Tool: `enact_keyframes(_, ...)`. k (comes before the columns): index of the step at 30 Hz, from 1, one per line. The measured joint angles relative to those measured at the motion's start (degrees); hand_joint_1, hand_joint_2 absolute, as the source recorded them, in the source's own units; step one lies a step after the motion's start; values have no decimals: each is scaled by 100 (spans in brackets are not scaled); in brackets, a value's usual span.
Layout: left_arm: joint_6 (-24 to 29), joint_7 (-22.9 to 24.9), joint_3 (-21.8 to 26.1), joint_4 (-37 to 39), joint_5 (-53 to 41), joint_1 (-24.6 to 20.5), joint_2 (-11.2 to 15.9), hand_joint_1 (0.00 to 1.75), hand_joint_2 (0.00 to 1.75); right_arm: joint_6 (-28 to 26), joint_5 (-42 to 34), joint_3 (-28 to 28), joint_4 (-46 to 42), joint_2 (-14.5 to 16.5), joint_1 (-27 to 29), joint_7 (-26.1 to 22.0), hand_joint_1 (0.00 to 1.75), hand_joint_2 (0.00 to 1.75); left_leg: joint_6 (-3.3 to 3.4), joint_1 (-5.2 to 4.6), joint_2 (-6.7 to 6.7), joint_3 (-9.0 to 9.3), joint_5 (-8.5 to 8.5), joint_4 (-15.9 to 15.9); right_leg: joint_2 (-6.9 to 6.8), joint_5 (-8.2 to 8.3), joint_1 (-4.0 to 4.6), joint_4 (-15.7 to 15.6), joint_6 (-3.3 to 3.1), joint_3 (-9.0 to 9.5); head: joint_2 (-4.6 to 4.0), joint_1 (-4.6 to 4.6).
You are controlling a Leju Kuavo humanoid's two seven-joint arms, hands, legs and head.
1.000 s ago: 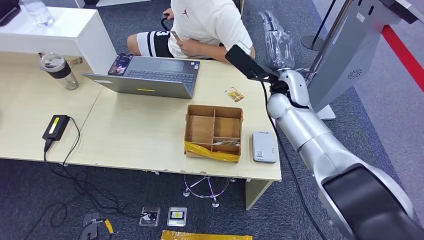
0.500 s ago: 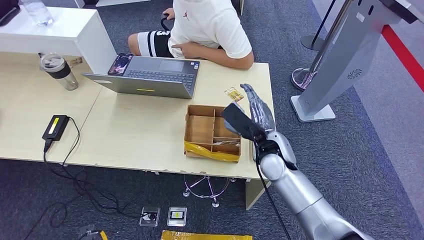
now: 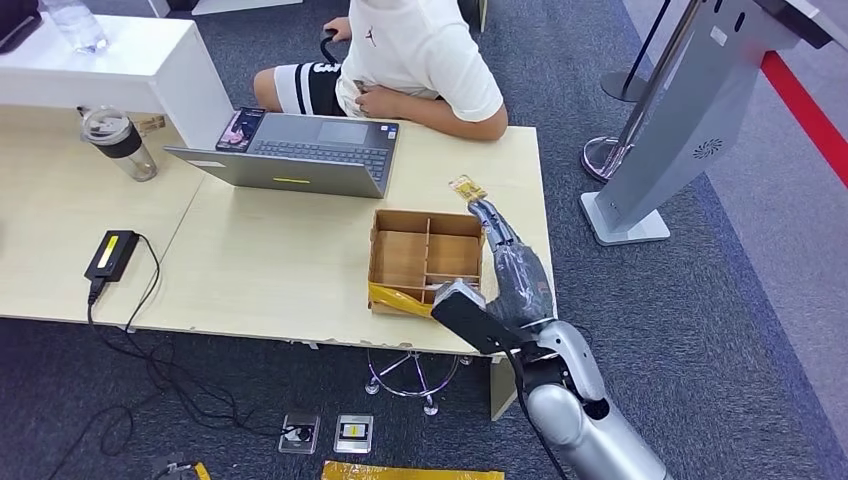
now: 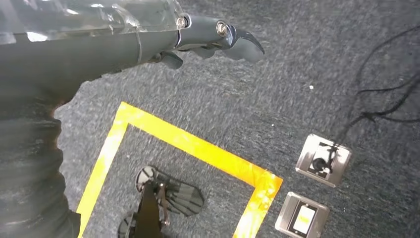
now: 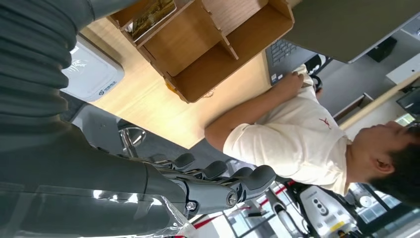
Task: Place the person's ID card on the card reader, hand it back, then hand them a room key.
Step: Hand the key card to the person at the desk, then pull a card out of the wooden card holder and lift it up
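Observation:
A small yellowish card (image 3: 467,188) lies on the table just beyond the wooden card box (image 3: 428,216), near the seated person (image 3: 420,50). My right hand (image 3: 515,275) hovers at the box's right side with fingers stretched toward that card, holding nothing. In the head view it covers the white card reader (image 5: 91,74), which lies on the table beside the box (image 5: 225,47). One compartment holds a card (image 5: 151,12). My left hand (image 4: 208,34) hangs above the carpet with loosely extended fingers and nothing in it.
An open laptop (image 3: 300,150) stands in front of the person, with a bottle (image 3: 120,140) and a black power brick (image 3: 112,252) to the left. A grey kiosk stand (image 3: 690,110) rises off the table's right end. Yellow tape (image 4: 198,146) marks the floor.
My right arm has swung down and back from a raised position near the person. The hand now hovers high over the card reader by the box.

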Motion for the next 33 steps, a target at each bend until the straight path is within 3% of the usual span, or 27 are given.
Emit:
enact_keyframes(7,-75,100,77,2,8,-10,87,0,175,-131,220,151,-48,-28,42,-58,0,175,0,0,2,-1,0,0,3,-1,0,1,-1,-1,0,-1)
enact_keyframes(17,123,-5,78,2,-18,-11,59,0,175,283,831,470,90,-8,31,-92,0,175,0,0,2,-3,0,-1,-1,0,0,1,-1,0,0,0)
enact_keyframes(33,158,-8,120,7,-4,-25,9,0,175,-10,1130,715,1023,198,-131,-37,0,175,0,0,1,-4,0,-1,0,-1,0,1,-1,-2,0,0)
